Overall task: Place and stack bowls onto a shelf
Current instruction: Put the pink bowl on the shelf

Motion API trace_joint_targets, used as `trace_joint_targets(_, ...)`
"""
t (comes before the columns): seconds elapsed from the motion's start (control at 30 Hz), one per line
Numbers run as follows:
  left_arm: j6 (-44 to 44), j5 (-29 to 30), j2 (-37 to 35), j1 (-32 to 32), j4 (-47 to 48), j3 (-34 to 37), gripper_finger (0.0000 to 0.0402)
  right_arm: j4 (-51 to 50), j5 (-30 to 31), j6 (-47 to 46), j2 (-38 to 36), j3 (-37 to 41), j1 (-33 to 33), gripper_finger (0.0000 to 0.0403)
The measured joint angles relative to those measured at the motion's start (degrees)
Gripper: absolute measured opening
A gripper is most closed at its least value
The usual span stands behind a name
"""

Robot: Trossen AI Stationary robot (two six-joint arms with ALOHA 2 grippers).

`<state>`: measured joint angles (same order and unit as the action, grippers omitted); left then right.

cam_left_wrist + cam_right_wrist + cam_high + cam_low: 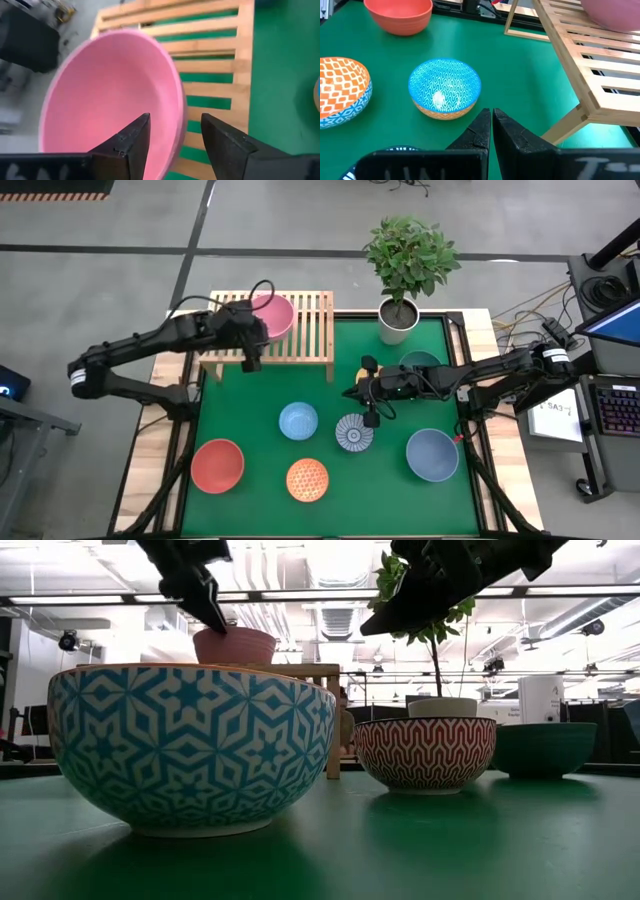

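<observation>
On green table, wooden shelf holds pink bowl

I see a smooth pink round bowl upright on the low light-wood slatted shelf at the desk's far-left corner; red, orange-patterned, light-blue, blue-white, slate-blue bowls sit upright toward the near edge.

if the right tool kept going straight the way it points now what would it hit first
Probably the light blue patterned round bowl on the green table; the right tool, fingers shut, aims about at it, though it may pass over.
</observation>
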<state>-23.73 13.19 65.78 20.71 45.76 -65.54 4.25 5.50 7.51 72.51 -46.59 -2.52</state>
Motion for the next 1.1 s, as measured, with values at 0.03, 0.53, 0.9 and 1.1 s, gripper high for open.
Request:
trace_joint_targets(0.03,0.0,-0.5,0.4,0.4,0.3,0.0,0.0153,-0.3,0.0,0.0,0.0,0.0,0.0,0.0009)
trace_joint_targets(0.53,-0.8,3.9,-0.7,0.5,5.7,-0.5,0.0008,-1.0,0.0,0.0,0.0,0.8,0.0,0.0009)
trace_joint_targets(0.9,9.2,8.3,-2.0,0.5,23.6,-6.2,0.0002,-1.0,0.0,-0.2,0.0,0.8,0.0,0.0009)
trace_joint_targets(1.1,10.7,8.2,-2.3,0.5,22.5,-5.0,0.0001,-1.0,0.0,-0.4,0.0,0.8,0.0,0.0009)
